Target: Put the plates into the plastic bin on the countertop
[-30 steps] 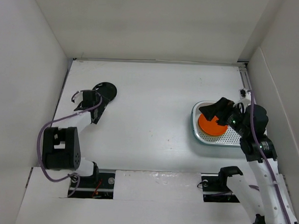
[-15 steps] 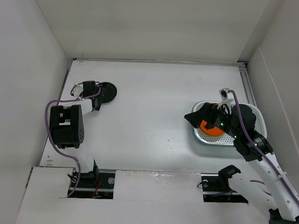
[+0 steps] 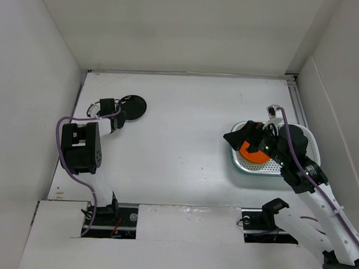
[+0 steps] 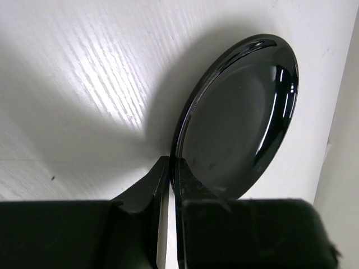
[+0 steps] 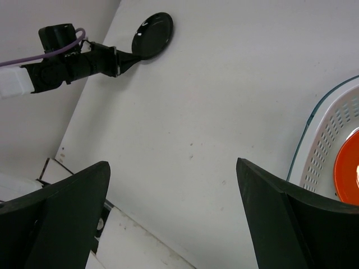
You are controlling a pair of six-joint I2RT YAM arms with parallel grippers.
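On the near right, the right gripper [image 5: 174, 218] hangs over the left edge of the plastic bin [image 3: 258, 172], its jaws wide apart and holding nothing. An orange plate [image 3: 249, 153] lies inside the bin. Farther away, at the left of the countertop [image 3: 186, 123], the left gripper [image 4: 173, 168] is closed on the thin rim of the black plate [image 4: 241, 123]. This plate looks stiff, light and glossy, so probably slippery. A pinch at the edge may let it swing, and a deeper hold seems safer.
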